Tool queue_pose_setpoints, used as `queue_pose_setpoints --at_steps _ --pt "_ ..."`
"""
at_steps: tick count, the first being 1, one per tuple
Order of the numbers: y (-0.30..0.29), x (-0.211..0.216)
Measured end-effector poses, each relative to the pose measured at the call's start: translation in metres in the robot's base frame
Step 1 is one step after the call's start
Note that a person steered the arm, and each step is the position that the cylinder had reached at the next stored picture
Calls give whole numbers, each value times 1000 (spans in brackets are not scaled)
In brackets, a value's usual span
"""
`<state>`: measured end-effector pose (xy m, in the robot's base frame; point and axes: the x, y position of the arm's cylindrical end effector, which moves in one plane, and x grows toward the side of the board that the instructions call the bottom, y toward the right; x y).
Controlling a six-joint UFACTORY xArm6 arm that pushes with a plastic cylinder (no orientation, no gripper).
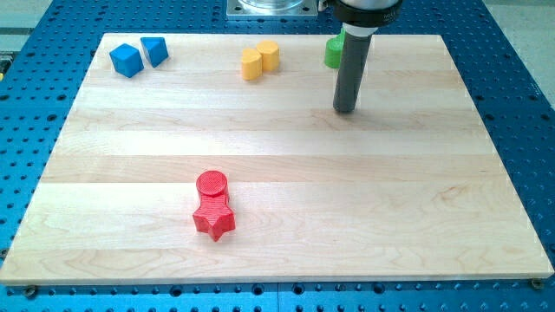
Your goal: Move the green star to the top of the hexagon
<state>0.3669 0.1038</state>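
Note:
A green block point(332, 52) sits at the board's top edge, right of centre. The rod hides its right part, so its shape is unclear. Two yellow blocks stand touching at the top middle: one that looks like a hexagon point(270, 55) and a heart-like one point(251, 65) to its lower left. My tip point(345, 110) rests on the board just below and slightly right of the green block, apart from it and well to the right of the yellow pair.
Two blue blocks, a cube point(126, 60) and a wedge-like one point(155, 50), sit at the top left. A red cylinder point(212, 183) touches a red star point(213, 217) at the bottom middle. The wooden board point(416, 199) lies on a blue perforated table.

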Motion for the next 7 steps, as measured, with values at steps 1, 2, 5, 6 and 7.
queue_pose_setpoints --at_steps 1,2,5,6,7 --pt "0 0" --pt "0 10" --pt "1 38" --pt "-11 38" --pt "-21 38"
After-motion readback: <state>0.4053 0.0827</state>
